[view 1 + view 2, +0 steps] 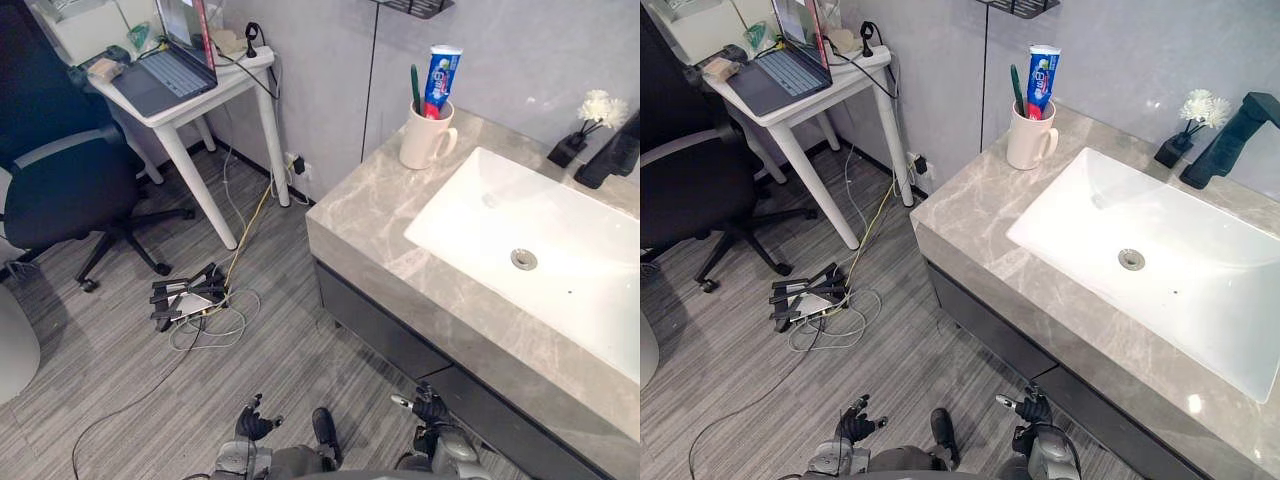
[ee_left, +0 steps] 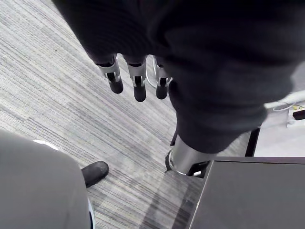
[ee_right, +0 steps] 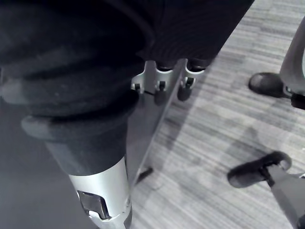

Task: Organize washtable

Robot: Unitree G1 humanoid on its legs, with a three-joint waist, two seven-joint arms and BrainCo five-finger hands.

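The left robot hand [image 1: 252, 422] and right robot hand [image 1: 430, 407] hang at the bottom of the frame, fingers relaxed and grasping nothing, above the striped grey floor [image 1: 280, 350]. To the right, a marbled grey stone counter [image 1: 370, 215] carries a glossy white rectangular sink [image 1: 560, 300]. Upper centre, a cream mug [image 1: 422, 138] holds a toothpaste tube [image 1: 440, 80] and a green toothbrush [image 1: 415, 88].

Soft, even indoor light from above; head views bright overall. White basin [image 1: 540, 240] is brightest area, nearly washed out, with faint grey shading along far wall. Small glare spot on polished counter [image 1: 980, 210] near front edge, right end. Cabinet front [image 1: 990, 335] under counter in shade. Floor [image 1: 280, 350] evenly lit, darker patch beneath chair [image 1: 60, 185]. Shadows soft-edged throughout. Wrist views dimmer; floor there grey, cabinet side near black.
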